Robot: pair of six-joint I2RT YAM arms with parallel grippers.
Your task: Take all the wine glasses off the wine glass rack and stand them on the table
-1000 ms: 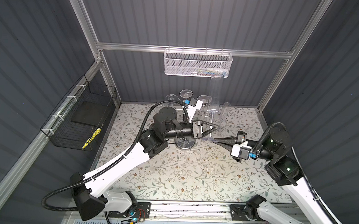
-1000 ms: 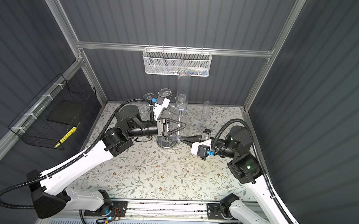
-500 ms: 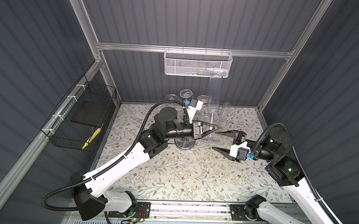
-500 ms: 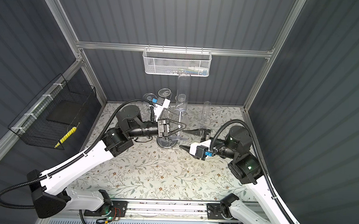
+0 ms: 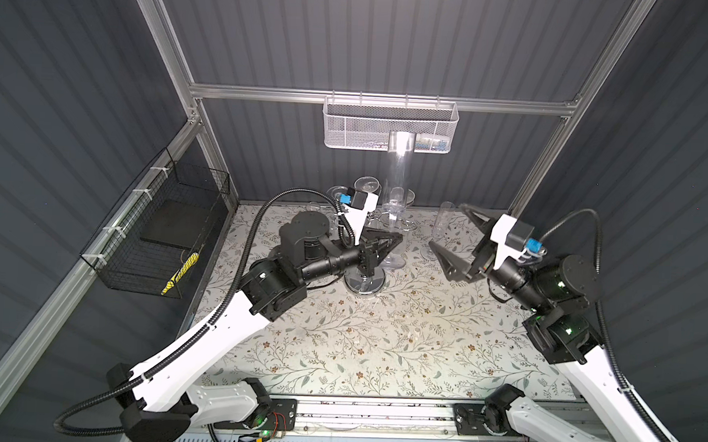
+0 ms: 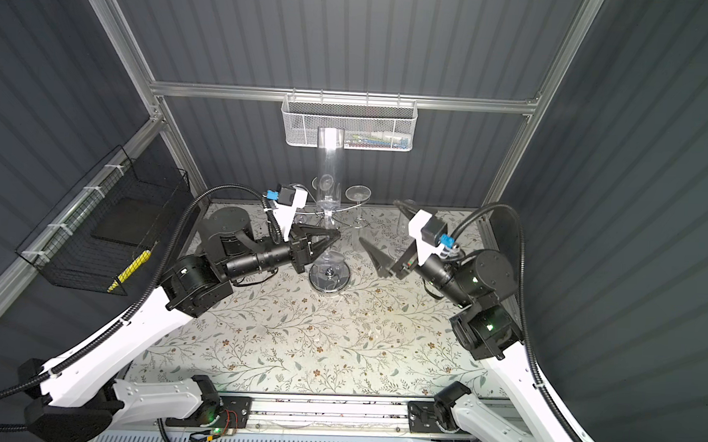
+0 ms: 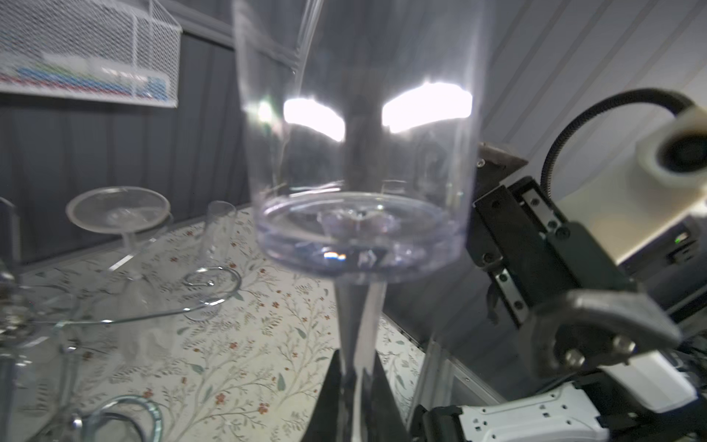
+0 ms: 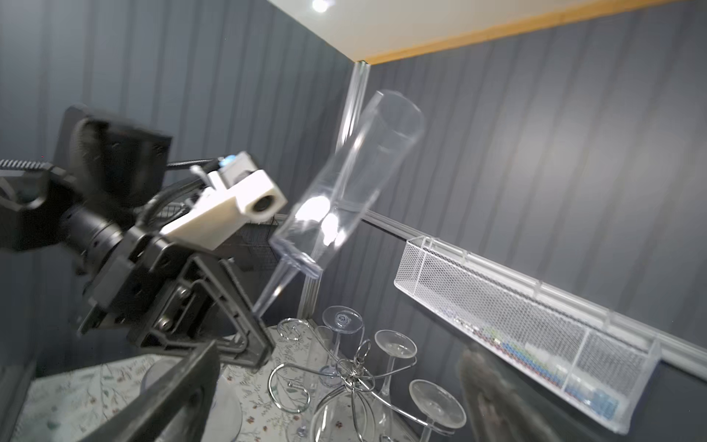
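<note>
Fig. Wine glass (image 5: 397, 178) held upright above the wine glass rack (image 5: 365, 287).
My left gripper (image 5: 397, 237) is pinched on its stem; the long axis runs near vertical, mouth up. My right gripper (image 5: 447, 225) stands beside it, spread wide and empty.

The table (image 5: 379, 348), covered in a pale cloth printed with leafy sprigs and small flowers, fills the lower middle in both top views. The wine glass rack (image 5: 364, 285) stands on it by its round mirrored base, just above centre. A clear glass (image 5: 443, 222) stands upright toward the cloth's upper right, its foot partly hidden.
</note>
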